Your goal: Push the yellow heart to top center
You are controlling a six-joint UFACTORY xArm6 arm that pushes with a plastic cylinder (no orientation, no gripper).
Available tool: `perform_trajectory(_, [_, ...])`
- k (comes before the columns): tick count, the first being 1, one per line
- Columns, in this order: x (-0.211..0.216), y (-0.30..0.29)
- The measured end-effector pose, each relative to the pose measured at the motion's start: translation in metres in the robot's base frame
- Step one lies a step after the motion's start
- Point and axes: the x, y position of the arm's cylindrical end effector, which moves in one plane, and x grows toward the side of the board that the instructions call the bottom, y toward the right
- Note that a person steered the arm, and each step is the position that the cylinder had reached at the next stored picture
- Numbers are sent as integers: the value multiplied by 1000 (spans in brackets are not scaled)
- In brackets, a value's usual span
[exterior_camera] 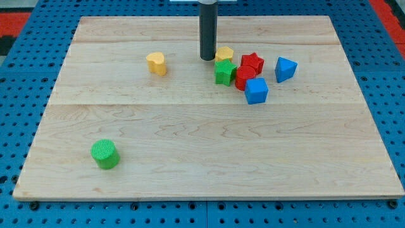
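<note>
**Tip beside the cluster, yellow heart off to its left**

Going left to right: a green cylinder [104, 154] sits alone in the lower left of the frame. The yellow heart [157, 63], the block to be moved, lies in the upper left-centre of the wooden worktop [202, 158], clear of everything else. To its right my tip [207, 59] rests on the board near the top centre, well apart from the heart and just beside a yellow block [224, 54] whose shape looks hexagonal. Then comes the cluster: a green block [224, 73], a red star [252, 62], a second red block [244, 78] partly hidden, a blue cube [256, 90], and a blue angular block [285, 68] at the far right.

There is no claw on this rod, so nothing to report as apart or together.

Count: two yellow, two green, two red, two blue, eight blocks in all.

Risks, as I judge them: the tip is on the heart's right, so a direct sweep leftward would drive it away from top centre. I need to get round to its left side first. An off-centre push on the heart's rounded lobes could spin it or let it slip off the tip. Pushing too far right would knock it into the yellow block and the cluster.
</note>
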Motion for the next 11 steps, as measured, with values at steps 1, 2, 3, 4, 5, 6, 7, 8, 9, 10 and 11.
perform_trajectory(1, [6,-24])
perform_trajectory(2, [71,-25])
perform_trajectory(3, [105,-22])
perform_trajectory(4, [110,-68])
perform_trajectory(5, [100,-135])
perform_trajectory(6, [90,-149])
perform_trajectory(7, [67,-126])
perform_trajectory(8, [47,-126])
perform_trajectory(9, [37,-123])
perform_trajectory(10, [55,-88])
perform_trajectory(11, [24,-84])
